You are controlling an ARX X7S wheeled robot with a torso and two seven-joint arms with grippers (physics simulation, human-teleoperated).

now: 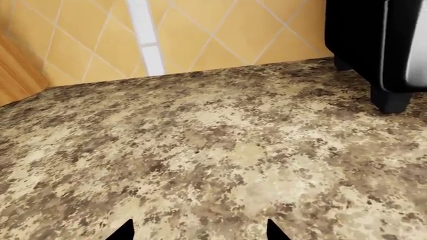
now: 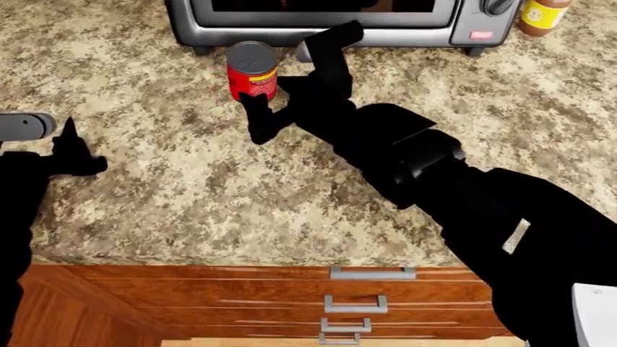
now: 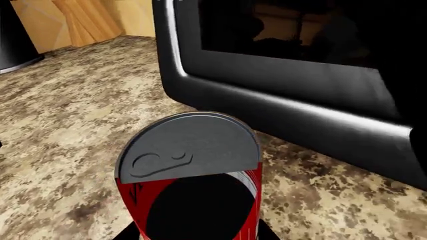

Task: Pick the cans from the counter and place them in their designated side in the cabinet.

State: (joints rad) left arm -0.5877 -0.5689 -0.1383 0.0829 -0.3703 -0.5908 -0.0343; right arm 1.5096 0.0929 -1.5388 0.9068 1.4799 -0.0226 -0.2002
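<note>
Right claw (image 2: 268, 108) spread around the can (image 2: 253, 71), not clamped yet; I'd centre it, squeeze gently, lift clear of the toaster oven (image 2: 318, 18)

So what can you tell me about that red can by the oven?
The can is a small red tin with a flat dark grey top and a yellow-and-white label. It stands upright on the speckled counter, just in front of the toaster oven. The right gripper reaches it from the front, with its fingers beside the can's body.
</note>
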